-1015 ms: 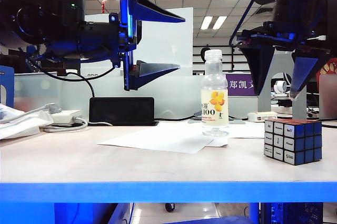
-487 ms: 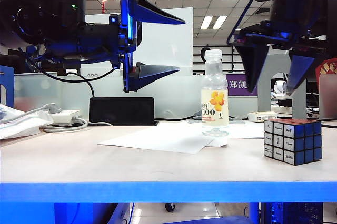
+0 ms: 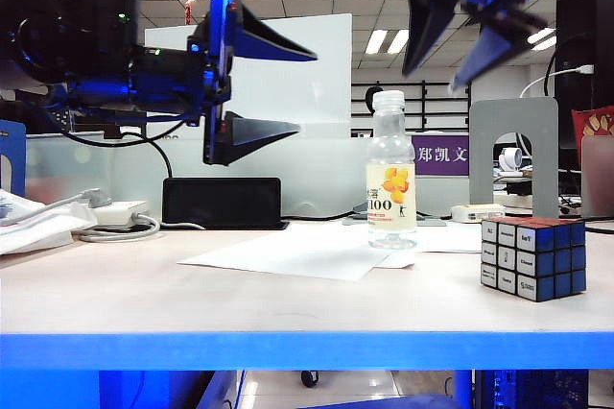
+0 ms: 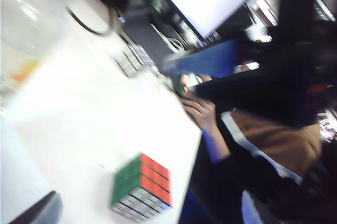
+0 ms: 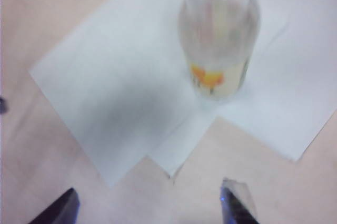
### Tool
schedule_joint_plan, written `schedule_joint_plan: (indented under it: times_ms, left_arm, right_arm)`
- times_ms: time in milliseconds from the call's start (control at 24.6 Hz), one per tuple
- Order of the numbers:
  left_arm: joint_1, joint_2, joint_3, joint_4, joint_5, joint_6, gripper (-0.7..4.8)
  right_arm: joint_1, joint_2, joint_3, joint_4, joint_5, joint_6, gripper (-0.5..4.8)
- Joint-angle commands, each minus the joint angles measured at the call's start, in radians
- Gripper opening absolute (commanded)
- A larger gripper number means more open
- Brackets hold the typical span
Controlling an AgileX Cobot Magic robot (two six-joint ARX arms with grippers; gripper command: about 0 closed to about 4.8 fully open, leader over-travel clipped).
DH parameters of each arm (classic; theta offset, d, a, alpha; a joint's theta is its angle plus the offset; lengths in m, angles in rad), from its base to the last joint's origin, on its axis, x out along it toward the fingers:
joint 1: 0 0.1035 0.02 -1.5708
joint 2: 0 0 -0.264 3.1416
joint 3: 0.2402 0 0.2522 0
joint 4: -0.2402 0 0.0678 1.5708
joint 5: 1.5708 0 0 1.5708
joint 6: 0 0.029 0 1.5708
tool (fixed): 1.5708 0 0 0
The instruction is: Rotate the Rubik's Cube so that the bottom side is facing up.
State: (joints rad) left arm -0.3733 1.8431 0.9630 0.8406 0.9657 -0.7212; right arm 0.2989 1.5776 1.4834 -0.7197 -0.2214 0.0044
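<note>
The Rubik's Cube (image 3: 534,258) sat on the table (image 3: 192,303) at the right of the exterior view, near the front edge, untouched, with white-stickered squares on its nearer left face and blue squares on its right face. In the blurred left wrist view the same cube (image 4: 141,187) showed a green face and a red face, resting flat near the table edge. The left gripper (image 3: 278,88) hung high over the left half of the table, pointing sideways toward the middle, its 2 dark wedge fingers spread wide, 1 above the other, with nothing between them. The right gripper (image 3: 456,42) was up near the top of the exterior view, above and a little right of the bottle (image 3: 391,171), tilted, its 2 fingers parted and empty; it was well apart from the cube. The right wrist view looked down on the bottle (image 5: 219,34), which stood upright on white paper sheets (image 5: 121,92), with both fingertips (image 5: 235,203) showing apart at the frame edge and only bare table between them. The bottle was clear, with a pale label bearing an orange flower print. In the exterior view, a black box (image 3: 222,203) stood behind the paper (image 3: 297,253), and a white adapter with grey cable (image 3: 120,217) lay at the far left.
</note>
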Motion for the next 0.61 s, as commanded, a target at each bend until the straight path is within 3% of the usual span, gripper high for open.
schedule_joint_plan:
  times_ms: [41, 366, 487, 609]
  left_arm:
    - [0.040, -0.006, 0.002, 0.046, 0.001, 0.006, 4.79]
    - [0.085, -0.018, 0.002, 0.158, 0.006, -0.012, 4.78]
    - [0.114, -0.032, 0.003, 0.165, 0.006, 0.015, 3.90]
    - [0.154, -0.044, 0.003, 0.164, 0.003, 0.009, 3.76]
  right_arm:
    - [-0.002, -0.050, 0.003, 0.047, -0.001, -0.054, 2.95]
    - [-0.001, -0.126, -0.074, 0.095, -0.012, -0.075, 2.75]
    - [-0.008, -0.200, -0.167, 0.204, -0.037, -0.067, 2.30]
    - [-0.016, -0.286, -0.266, 0.312, -0.041, -0.039, 2.28]
